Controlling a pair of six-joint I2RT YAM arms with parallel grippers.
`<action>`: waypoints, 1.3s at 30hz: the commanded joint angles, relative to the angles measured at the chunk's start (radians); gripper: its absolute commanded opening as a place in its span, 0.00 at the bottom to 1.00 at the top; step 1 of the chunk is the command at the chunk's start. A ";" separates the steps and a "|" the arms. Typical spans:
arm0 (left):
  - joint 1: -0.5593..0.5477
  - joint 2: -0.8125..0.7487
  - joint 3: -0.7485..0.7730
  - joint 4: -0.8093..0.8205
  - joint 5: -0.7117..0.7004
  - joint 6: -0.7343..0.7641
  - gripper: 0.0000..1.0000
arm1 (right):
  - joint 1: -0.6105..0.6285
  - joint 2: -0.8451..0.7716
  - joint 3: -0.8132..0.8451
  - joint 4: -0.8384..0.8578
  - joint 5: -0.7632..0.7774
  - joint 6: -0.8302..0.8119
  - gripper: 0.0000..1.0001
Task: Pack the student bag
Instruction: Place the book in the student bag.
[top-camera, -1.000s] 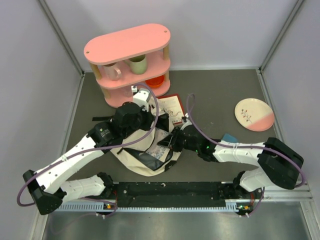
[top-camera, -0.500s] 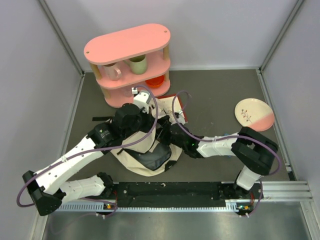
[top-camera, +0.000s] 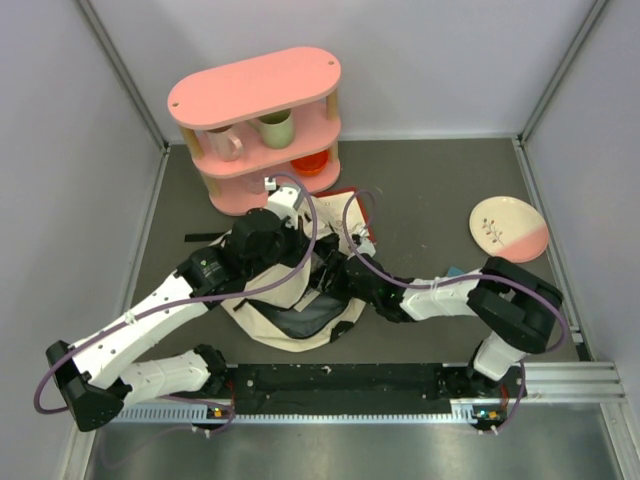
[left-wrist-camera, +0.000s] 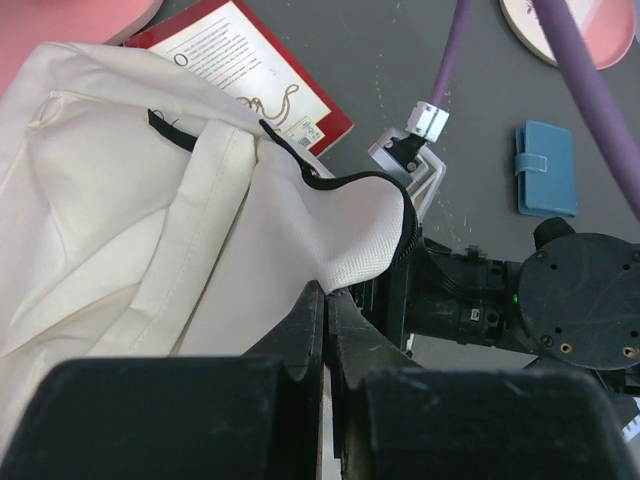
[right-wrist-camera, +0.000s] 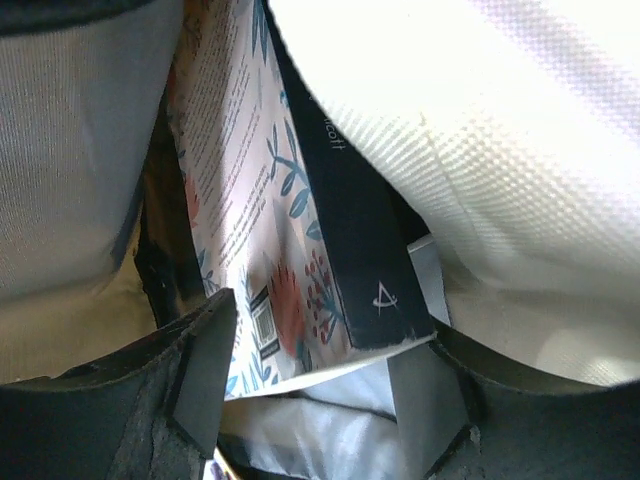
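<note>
- Top view first: the bag (top-camera: 255, 318) lies mid-table (top-camera: 440, 180), just ahead of the arm bases, with its mouth gaping dark.
- My left arm (top-camera: 160, 300) stretches over the bag's far left side. My right arm (top-camera: 440, 295) comes in from the right, and its wrist end dips into the mouth. I can't see either set of fingertips from up here.
- Behind the bag stands a pink shelf (top-camera: 255, 95) holding a pink mug (top-camera: 225, 146), a green cup (top-camera: 277, 130) and an orange bowl (top-camera: 312, 163).
- A red book (top-camera: 350, 205) pokes out between shelf and bag. A plate (top-camera: 508, 228) sits well off to the right, and a sliver of blue wallet (top-camera: 456, 271) shows just past my right arm.
- Left wrist: the left gripper (left-wrist-camera: 324, 292) has its jaws pressed together, pinching the bag's rim where the mesh lining and zipper fold over. The cream fabric spreads away to the left.
- In that same view the red book lies flat beyond the bag, the wallet lies apart on the right, and my right arm's black wrist sits just beside the raised rim.
- Right wrist: I'm looking straight into the bag. The right gripper (right-wrist-camera: 318, 328) has its jaws spread apart.
- A floral book (right-wrist-camera: 250, 200) with a dark spine sits between the bag's walls, its near end between my fingers (right-wrist-camera: 205, 370). I can't tell whether the pads touch it.
</note>
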 joint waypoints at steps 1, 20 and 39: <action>0.000 -0.024 0.011 0.116 0.019 -0.010 0.00 | 0.012 -0.088 0.050 -0.134 0.001 -0.083 0.65; 0.001 -0.051 -0.021 0.130 0.038 -0.038 0.00 | -0.032 0.006 0.087 0.267 -0.069 0.183 0.00; 0.000 -0.056 0.005 0.110 0.030 0.019 0.00 | -0.019 0.068 0.090 0.087 -0.071 0.026 0.57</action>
